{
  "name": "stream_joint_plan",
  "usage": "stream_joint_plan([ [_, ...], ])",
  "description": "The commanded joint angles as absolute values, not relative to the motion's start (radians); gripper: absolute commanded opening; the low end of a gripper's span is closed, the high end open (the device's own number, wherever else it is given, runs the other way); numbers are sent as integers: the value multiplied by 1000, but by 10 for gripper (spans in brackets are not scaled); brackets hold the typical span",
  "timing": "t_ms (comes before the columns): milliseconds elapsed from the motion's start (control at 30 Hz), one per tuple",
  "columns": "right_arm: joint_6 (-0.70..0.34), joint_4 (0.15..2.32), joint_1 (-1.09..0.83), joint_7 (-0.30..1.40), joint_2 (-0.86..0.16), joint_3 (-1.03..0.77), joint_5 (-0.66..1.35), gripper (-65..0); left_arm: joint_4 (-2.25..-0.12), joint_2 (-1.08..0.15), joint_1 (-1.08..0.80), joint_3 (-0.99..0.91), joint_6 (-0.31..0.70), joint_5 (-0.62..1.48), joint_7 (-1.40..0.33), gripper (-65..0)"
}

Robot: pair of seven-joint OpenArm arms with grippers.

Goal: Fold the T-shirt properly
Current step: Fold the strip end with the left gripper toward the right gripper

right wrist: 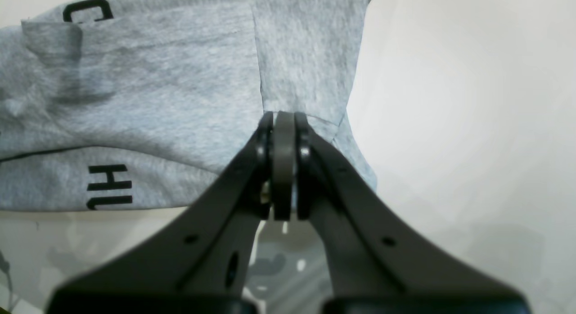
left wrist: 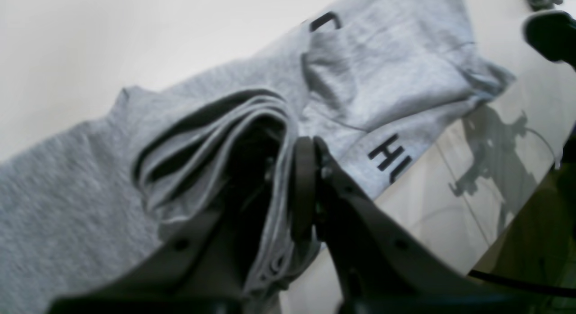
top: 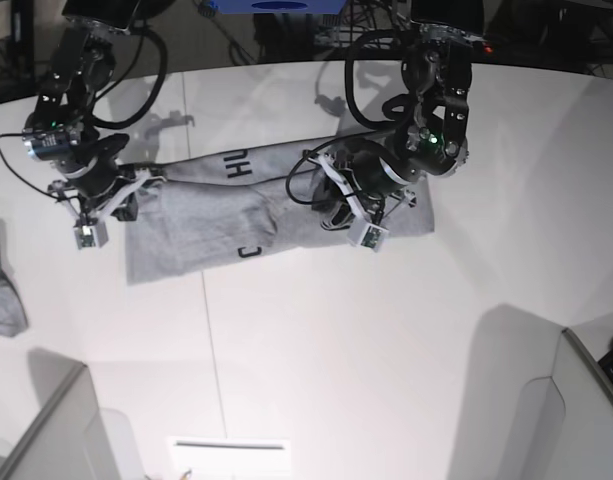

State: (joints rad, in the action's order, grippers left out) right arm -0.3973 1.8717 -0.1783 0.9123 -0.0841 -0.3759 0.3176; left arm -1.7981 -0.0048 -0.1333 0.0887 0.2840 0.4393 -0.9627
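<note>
Claws first: my left claw (left wrist: 288,188) is clamped on a thick bunch of folded layers of the T-shirt (left wrist: 382,80), the grey cloth wrapped in loops around one finger and squeezed flat against the other. My right claw (right wrist: 283,138) is pinched tight on a thin edge of the same shirt, its pads pressed together with the fabric running up and away from the tips.

From the base view, my left claw (top: 348,203) sits over the shirt's end on that picture's right, and my right claw (top: 114,196) holds the opposite end at the picture's left. The T-shirt (top: 201,225) lies stretched between them on the white counter (top: 386,330), partly folded over itself, with black capital lettering showing along its far edge and one dark letter near its near edge.

Off at the counter's left edge lies a small grey cloth piece (top: 1,300), well apart from the shirt. A thin seam line (top: 208,330) runs across the counter, passing under the shirt.
</note>
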Motion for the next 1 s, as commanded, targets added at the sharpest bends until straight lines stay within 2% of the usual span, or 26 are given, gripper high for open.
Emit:
stream_joint_plan([
  [0,-397,1888,-168,891,-94,-381,331,-650,-1810,1,-122,90,288,452,-944,-650],
  [667,-397,1888,-168,891,-94,-380,331,-650,-1805,4,-120,90,288,458,-949,-650],
  [900,-397,1888,-168,891,-94,-380,331,-650,-1778,5,-97,107,288,461,-949,-337],
  [967,-397,1888,-166,891,-94,-380,331,-650,-1724,2,-71,156,288,461,-949,-275],
])
